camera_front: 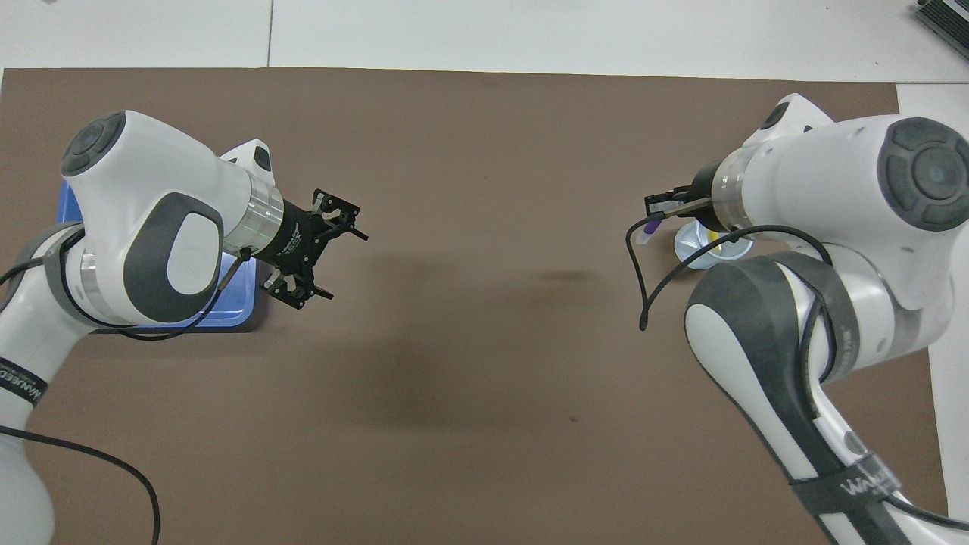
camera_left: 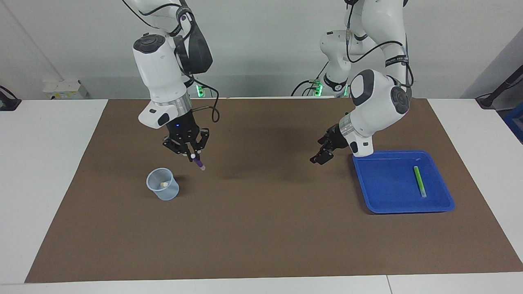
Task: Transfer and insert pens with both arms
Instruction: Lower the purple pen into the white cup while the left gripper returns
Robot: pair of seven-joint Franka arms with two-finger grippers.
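Landmark: cup, pale blue, translucent, standing on the brown mat toward the right arm's end of the table.

- Yellow pen: inside the cup, leaning on its wall; pale end up.
- Right gripper: in the air just beside the cup and above its rim level, fingertips pinched together on the purple pen.
- Purple pen: held by its upper end, slanting down, pale tip lowest, over the mat close to the cup.
- Left gripper: well apart from the cup, over the mat beside the tray; fingers spread wide, nothing between them.
- Tray: blue, shallow, well apart from the cup, at the left arm's end of the mat.
- Green pen: flat in the tray, near the tray's edge farthest from the cup.
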